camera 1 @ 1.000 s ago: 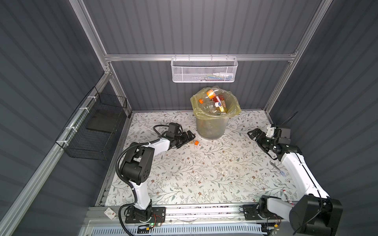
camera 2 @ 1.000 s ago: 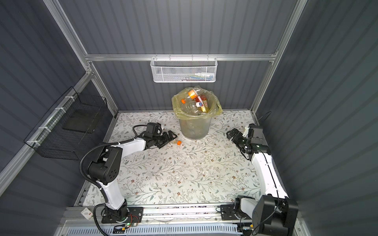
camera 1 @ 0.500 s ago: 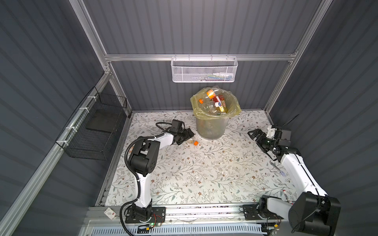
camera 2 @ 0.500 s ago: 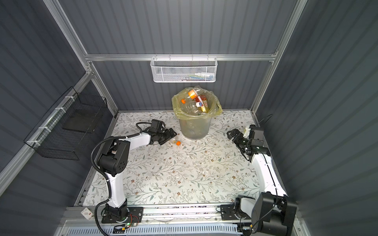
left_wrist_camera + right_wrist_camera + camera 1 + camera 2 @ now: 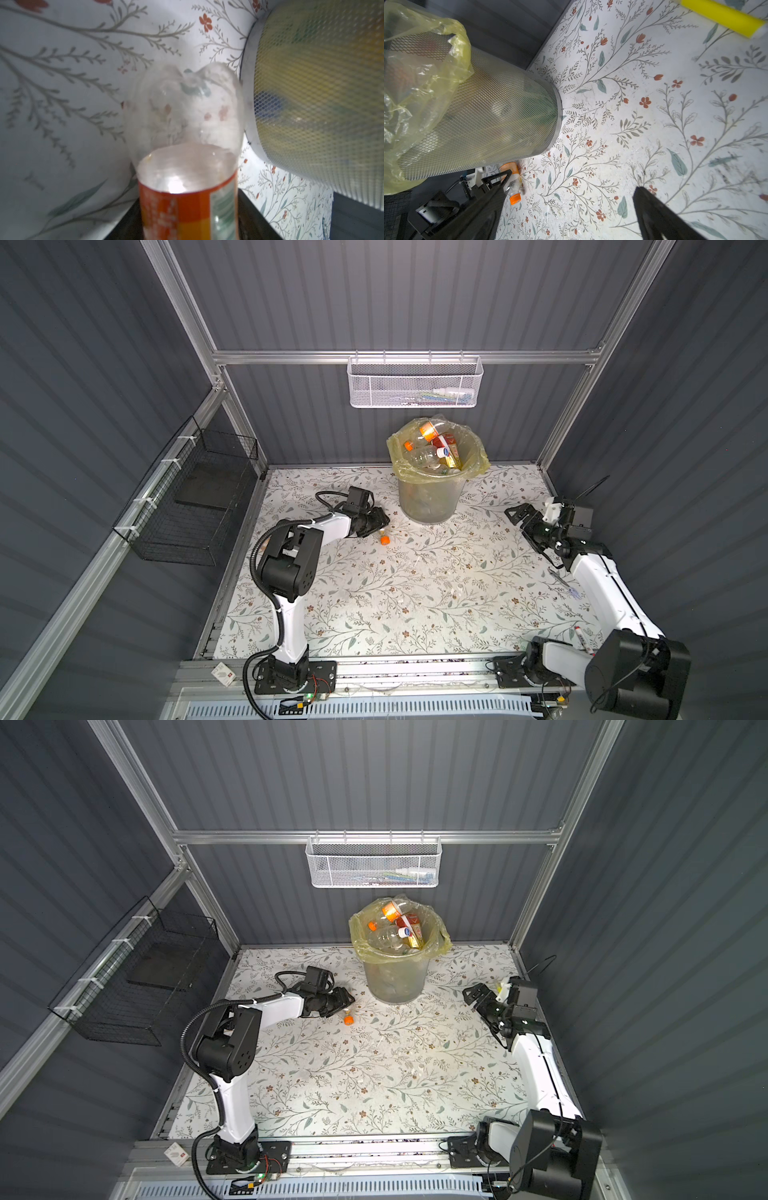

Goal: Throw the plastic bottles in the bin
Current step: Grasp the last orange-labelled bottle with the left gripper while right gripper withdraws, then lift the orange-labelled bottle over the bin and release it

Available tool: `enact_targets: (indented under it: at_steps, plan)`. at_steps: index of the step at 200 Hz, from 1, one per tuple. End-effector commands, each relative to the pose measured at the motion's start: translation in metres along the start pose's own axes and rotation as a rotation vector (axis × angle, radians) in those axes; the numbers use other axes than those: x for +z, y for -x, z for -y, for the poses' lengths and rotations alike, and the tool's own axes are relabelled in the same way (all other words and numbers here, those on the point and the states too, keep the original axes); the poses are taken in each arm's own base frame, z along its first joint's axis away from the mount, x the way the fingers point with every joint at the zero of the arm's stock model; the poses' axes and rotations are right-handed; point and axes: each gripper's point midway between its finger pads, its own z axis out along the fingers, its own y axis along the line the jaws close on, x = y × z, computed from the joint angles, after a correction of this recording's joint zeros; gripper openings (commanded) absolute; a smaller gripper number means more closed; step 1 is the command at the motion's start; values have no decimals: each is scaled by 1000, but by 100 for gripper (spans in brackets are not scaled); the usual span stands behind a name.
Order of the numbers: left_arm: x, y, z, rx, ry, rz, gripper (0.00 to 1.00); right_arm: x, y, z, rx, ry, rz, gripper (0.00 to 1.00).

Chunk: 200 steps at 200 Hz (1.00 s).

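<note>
The orange-labelled bottle (image 5: pixel 187 197), lying beside the bin (image 5: pixel 430 502), is gripped by the left end effector (image 5: pixel 381 525) for lifting. The right end effector (image 5: pixel 573 180) is held open, empty.

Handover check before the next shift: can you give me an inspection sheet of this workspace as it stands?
Surface: floral tabletop, lightly scuffed.
Job's things: bin upright at the back, bottles in the bin heaped near its rim; one orange-capped bottle lying beside it.
Clutter: yellow tube and red-tipped marker on the right arm's side.
Grippers: left gripper closed on the orange-capped bottle; right gripper open, empty.
Cables: black conduit arches along the left arm; thin wire by the right wall.
Surroundings: white mesh basket on the back rail; black wire basket on the left wall.
</note>
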Motion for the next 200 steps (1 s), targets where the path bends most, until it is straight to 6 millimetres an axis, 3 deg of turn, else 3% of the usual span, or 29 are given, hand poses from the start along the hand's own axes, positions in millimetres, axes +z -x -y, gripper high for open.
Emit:
enact_targets:
  at_steps: [1,38,49,63,79,98,111,121,133,144,177,200]
  plan:
    - [-14,-12,-17,14,32,-26,57,-1,-2,1,10,8,-2,99]
    - [-49,-11,-21,31,31,19,56,-4,-7,5,6,-3,-1,99]
    - [-65,-1,-13,56,27,56,56,-3,-10,8,11,-9,-6,99]
    - [-96,26,11,122,22,133,56,-3,-14,8,20,-2,-17,99]
    - [-144,67,58,196,-39,253,56,-3,-17,9,29,5,-24,99]
    - [-221,123,145,302,-207,430,57,-1,-19,12,36,0,-23,99]
    - [-257,139,200,370,-343,485,61,-8,-17,6,24,18,-2,99]
    - [-271,143,235,411,-447,485,69,-9,-17,5,27,21,-2,99]
    - [-265,146,257,435,-503,465,89,-9,-18,5,33,29,1,99]
    - [-254,146,268,441,-559,433,99,-9,-19,5,39,33,2,99]
    - [-215,152,251,398,-510,392,100,-10,-25,8,32,30,-11,99]
    - [-216,160,237,377,-489,414,100,-9,-28,10,36,30,-16,99]
